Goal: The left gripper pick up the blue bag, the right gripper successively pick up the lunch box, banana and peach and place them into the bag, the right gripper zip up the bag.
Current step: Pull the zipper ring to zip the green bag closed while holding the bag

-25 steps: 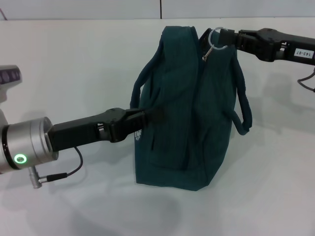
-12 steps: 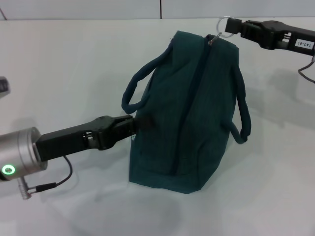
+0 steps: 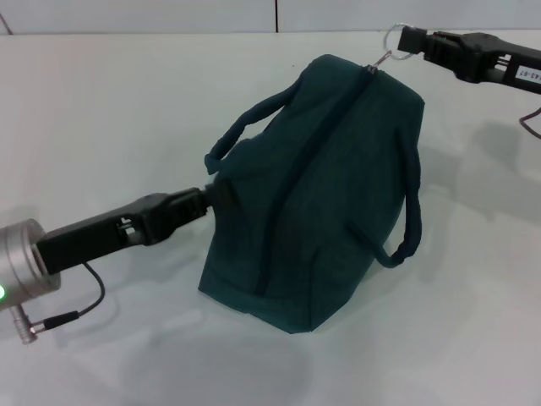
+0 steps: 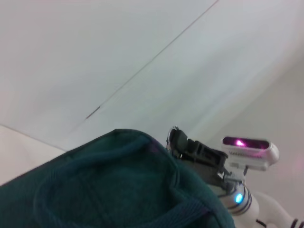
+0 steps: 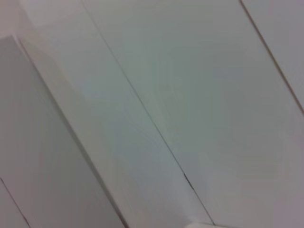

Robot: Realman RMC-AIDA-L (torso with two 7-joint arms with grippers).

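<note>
White bench [image 3: 101, 110] fills the head view, with a pale wall behind its far edge and one thin dark seam running up that wall.

At the near left, the left tool [image 3: 205, 200] reaches in from a silver cylinder, its black fingers closed on the left side of the blue bag [image 3: 321, 194], just under the left loop handle [image 3: 241, 131].

In the middle, the blue bag stands on the bench, tilted, with its top leaning toward the far right. Its zipper [image 3: 296, 182] runs closed along the top ridge, so nothing inside can be seen. The right loop handle [image 3: 410, 211] hangs down the bag's right side.

At the far right, the right tool [image 3: 404, 40] comes in from the right edge, and its black tip is clamped on the metal ring pull [image 3: 392, 36] at the far end of the zipper. The left wrist view shows the same tool [image 4: 176, 141] at the bag's [image 4: 109, 190] top corner, a blue light glowing on its arm.

The right wrist view shows only pale wall panels with thin seams.
</note>
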